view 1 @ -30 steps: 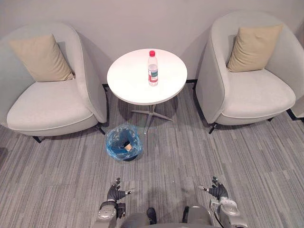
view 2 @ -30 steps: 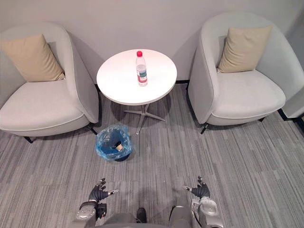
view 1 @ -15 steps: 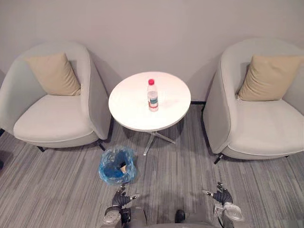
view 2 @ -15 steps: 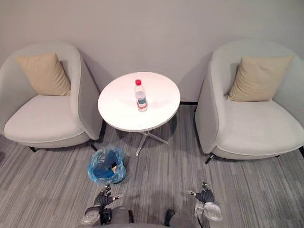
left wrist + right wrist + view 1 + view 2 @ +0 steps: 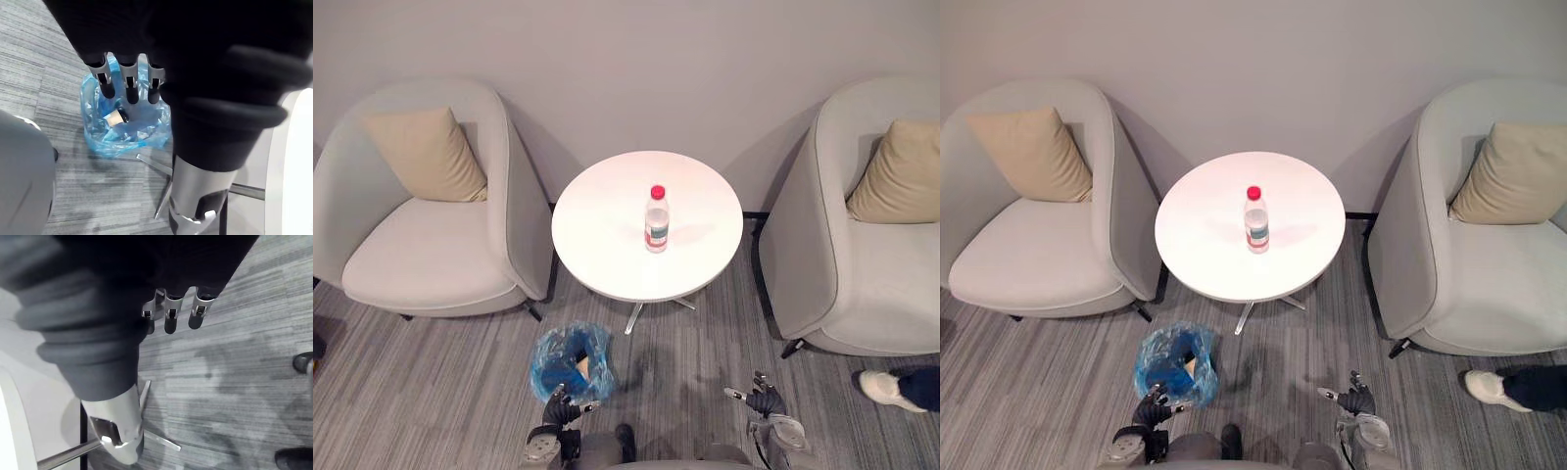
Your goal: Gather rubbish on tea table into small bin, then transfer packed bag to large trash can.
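bottle (image 5: 656, 219) stands upright at table (image 5: 597, 255) centre, well ahead, about midway between both hands. left hand (image 5: 558, 409) and right hand (image 5: 764, 401) empty, fingers relaxed. bin (image 5: 573, 360) just ahead of left hand.

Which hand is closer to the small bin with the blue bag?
Left. The left hand hangs at the near edge of the small bin; the right hand hangs over carpet, well off to the bin's right.

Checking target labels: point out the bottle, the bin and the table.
bottle (image 5: 656, 229): left eye view, on its label.
bin (image 5: 550, 355): left eye view, on its blue wall.
table (image 5: 602, 220): left eye view, on the bare top beside the bottle.
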`<state>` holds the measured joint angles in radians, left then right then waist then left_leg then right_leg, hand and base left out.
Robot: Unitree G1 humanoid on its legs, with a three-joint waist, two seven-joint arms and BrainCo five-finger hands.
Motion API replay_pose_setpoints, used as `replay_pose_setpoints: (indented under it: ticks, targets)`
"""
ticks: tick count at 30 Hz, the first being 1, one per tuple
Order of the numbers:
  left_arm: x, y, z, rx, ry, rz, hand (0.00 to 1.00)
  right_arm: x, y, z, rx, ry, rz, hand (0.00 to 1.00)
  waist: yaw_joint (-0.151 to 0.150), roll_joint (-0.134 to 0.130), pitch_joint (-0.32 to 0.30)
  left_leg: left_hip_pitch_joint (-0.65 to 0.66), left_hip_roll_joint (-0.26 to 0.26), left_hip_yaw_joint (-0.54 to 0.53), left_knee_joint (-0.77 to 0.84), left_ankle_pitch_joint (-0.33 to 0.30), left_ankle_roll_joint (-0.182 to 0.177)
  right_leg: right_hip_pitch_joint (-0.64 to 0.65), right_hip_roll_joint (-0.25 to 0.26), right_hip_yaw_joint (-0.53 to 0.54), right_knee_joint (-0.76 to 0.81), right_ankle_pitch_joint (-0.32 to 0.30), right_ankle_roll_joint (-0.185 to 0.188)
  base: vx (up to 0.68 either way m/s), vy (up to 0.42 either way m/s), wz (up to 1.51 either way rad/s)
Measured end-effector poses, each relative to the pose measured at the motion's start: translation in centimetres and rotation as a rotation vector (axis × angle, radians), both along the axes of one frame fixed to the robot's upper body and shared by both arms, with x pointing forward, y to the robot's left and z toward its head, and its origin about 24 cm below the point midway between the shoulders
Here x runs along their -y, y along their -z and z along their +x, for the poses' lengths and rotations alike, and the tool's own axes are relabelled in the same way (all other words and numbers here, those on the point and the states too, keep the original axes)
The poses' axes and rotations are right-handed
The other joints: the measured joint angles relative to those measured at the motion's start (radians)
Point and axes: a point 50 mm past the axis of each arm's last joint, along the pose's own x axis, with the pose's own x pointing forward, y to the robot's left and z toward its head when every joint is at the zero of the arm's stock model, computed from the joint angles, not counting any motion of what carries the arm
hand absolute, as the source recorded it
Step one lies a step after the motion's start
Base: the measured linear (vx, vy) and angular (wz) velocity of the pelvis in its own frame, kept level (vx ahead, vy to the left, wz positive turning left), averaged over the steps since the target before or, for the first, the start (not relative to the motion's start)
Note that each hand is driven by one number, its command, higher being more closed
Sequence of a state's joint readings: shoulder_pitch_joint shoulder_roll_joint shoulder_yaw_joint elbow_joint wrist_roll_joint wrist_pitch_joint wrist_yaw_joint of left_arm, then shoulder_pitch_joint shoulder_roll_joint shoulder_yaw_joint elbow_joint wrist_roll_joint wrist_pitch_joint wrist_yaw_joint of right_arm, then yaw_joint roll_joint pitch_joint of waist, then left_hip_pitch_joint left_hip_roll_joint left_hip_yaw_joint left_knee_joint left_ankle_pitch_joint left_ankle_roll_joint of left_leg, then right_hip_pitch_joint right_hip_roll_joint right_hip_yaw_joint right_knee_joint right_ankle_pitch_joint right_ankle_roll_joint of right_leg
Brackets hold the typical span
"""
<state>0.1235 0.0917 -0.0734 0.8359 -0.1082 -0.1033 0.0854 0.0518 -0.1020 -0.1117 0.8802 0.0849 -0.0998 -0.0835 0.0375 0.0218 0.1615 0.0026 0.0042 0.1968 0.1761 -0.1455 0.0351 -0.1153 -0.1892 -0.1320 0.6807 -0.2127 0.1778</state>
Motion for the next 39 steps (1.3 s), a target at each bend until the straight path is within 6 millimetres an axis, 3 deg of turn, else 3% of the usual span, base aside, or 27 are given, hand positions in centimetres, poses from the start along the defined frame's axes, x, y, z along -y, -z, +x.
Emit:
replay_pose_setpoints:
  ticks: [1, 3, 5, 6, 7, 8, 10, 13, 22, 29, 39]
  targets:
    - [-0.2, -0.1, 0.3, 0.004, 0.012, 0.01, 0.0, -0.3, 0.2, -0.5, -0.016, -0.011, 0.001, 0.0, -0.009, -0.008, -0.005, 0.014, 0.0, -0.022, -0.002, -0.003, 0.003, -0.034, 0.002, -0.003, 0.018, -0.046, -0.036, 0.26, -0.005, 0.47]
    - [-0.3, -0.3, 0.7, 0.014, 0.012, 0.013, 0.0, -0.2, 0.3, -0.6, -0.019, -0.011, 0.0, 0.0, -0.027, -0.002, -0.001, 0.017, 0.017, -0.064, -0.002, -0.002, 0.002, -0.064, 0.039, -0.002, -0.046, -0.068, -0.075, 0.26, -0.097, 0.67]
    - [-0.3, -0.5, 1.4, 0.031, 0.012, 0.014, 0.0, -0.1, 0.3, -0.7, -0.024, -0.01, -0.005, 0.0, -0.026, 0.009, 0.005, 0.03, 0.048, -0.097, 0.0, 0.002, -0.007, -0.09, 0.098, 0.036, -0.2, -0.057, -0.086, 0.23, -0.139, 0.46]
    - [-0.4, -0.5, 1.4, 0.032, 0.011, 0.017, 0.0, -0.1, 0.3, -0.7, -0.024, -0.01, -0.005, 0.0, -0.026, 0.005, 0.002, 0.033, 0.048, -0.105, 0.002, 0.004, -0.012, -0.084, 0.108, 0.054, -0.273, -0.026, -0.09, 0.19, -0.13, 0.48]
    - [-1.1, -0.6, 1.3, 0.03, 0.012, 0.037, 0.0, -0.1, 0.5, -1.1, -0.034, -0.006, -0.003, 0.0, -0.026, -0.032, -0.011, 0.042, 0.023, -0.12, 0.006, -0.004, -0.042, -0.07, 0.101, 0.091, -0.41, 0.14, -0.11, 0.27, -0.186, 0.57]
    - [-0.3, -0.2, 1.2, 0.011, 0.006, 0.014, 0.0, 0.5, 0.7, -1.6, -0.059, 0.0, -0.016, 0.0, -0.024, -0.004, -0.015, 0.059, 0.044, -0.143, 0.007, -0.027, -0.072, -0.061, 0.118, 0.078, -0.393, 0.177, -0.133, 0.31, -0.211, 0.46]
    - [0.5, 0.2, 0.5, -0.01, -0.001, -0.012, 0.0, 1.4, 0.4, -1.3, -0.049, 0.004, -0.039, 0.0, -0.022, 0.024, -0.037, 0.059, 0.083, -0.146, -0.007, -0.026, -0.075, -0.011, 0.156, 0.061, -0.49, 0.192, -0.147, 0.23, -0.177, 0.12]
    - [0.6, 0.2, 0.6, -0.008, -0.004, -0.014, 0.0, 1.6, 0.5, -1.6, -0.058, 0.016, -0.041, 0.0, -0.024, 0.028, -0.041, 0.068, 0.104, -0.17, -0.039, -0.018, -0.087, 0.022, 0.182, 0.044, -0.552, 0.21, -0.161, 0.11, -0.114, 0.12]
    - [-0.1, 0.3, 0.1, -0.023, -0.029, -0.006, 0.0, 0.9, 0.2, -1.1, -0.023, 0.015, -0.028, 0.0, -0.021, 0.008, -0.05, 0.097, 0.093, -0.193, -0.073, -0.011, -0.099, 0.116, 0.18, 0.017, -0.687, 0.281, -0.149, -0.02, 0.032, 0.12]
    - [-0.5, 0.2, -0.1, -0.018, -0.03, 0.005, 0.0, 0.6, -3.9, 2.7, 0.237, -0.018, -0.061, 0.0, -0.019, -0.016, -0.065, 0.089, 0.071, -0.199, -0.078, -0.009, -0.099, 0.147, 0.164, 0.023, -0.779, 0.341, -0.136, -0.09, 0.034, -0.02]
    - [-0.6, -0.2, 0.1, 0.01, -0.031, 0.003, 0.0, 0.4, -7.7, 5.3, 0.435, -0.056, -0.132, 0.0, -0.018, -0.024, -0.068, 0.09, 0.07, -0.221, -0.107, 0.001, -0.107, 0.144, 0.157, 0.007, -0.779, 0.337, -0.132, -0.02, 0.007, 0.05]
